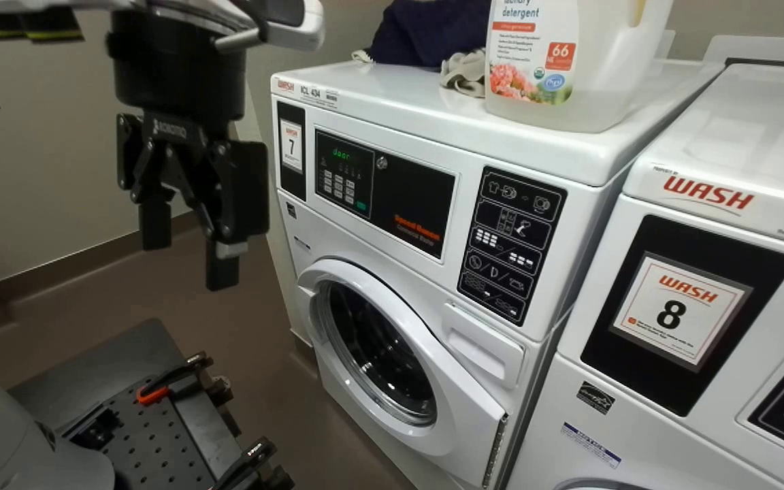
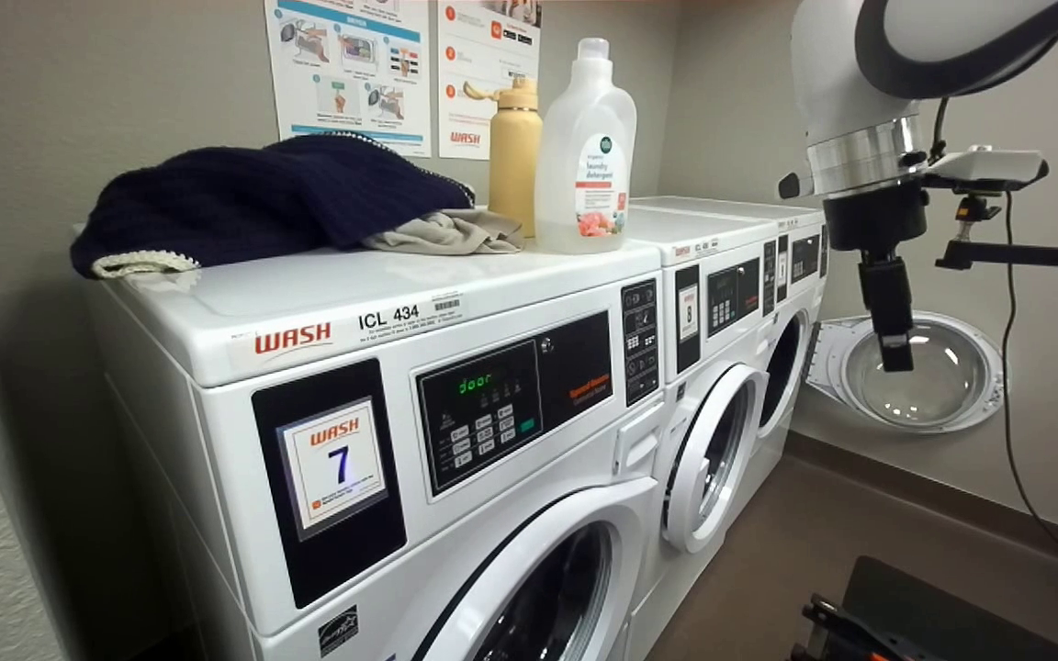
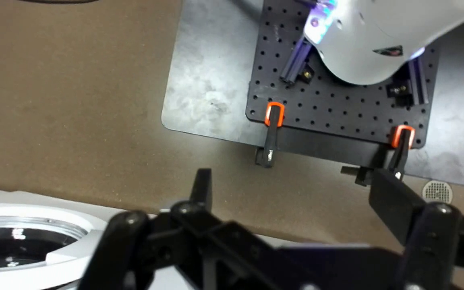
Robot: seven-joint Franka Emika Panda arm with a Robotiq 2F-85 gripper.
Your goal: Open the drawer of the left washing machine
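Observation:
The left washing machine (image 1: 388,248) is a white front-loader marked 7; it also shows in an exterior view (image 2: 217,459). Its display reads "door" in green. The drawer (image 1: 484,344) is a small white panel below the right black instruction panel, above right of the round porthole door. It looks shut and also shows in an exterior view (image 2: 637,445). My gripper (image 1: 188,248) points down, open and empty, to the left of the machine in that view and well apart from the drawer. Its spread fingers also show in the wrist view (image 3: 292,189); the drawer does not show there.
A detergent bottle (image 2: 584,156), a yellow bottle (image 2: 517,156) and dark cloth (image 2: 281,197) lie or stand on the left machine. Machine 8 (image 1: 691,197) stands beside it. An open round door (image 2: 915,372) sticks out farther back. The base plate (image 3: 336,104) carries clamps.

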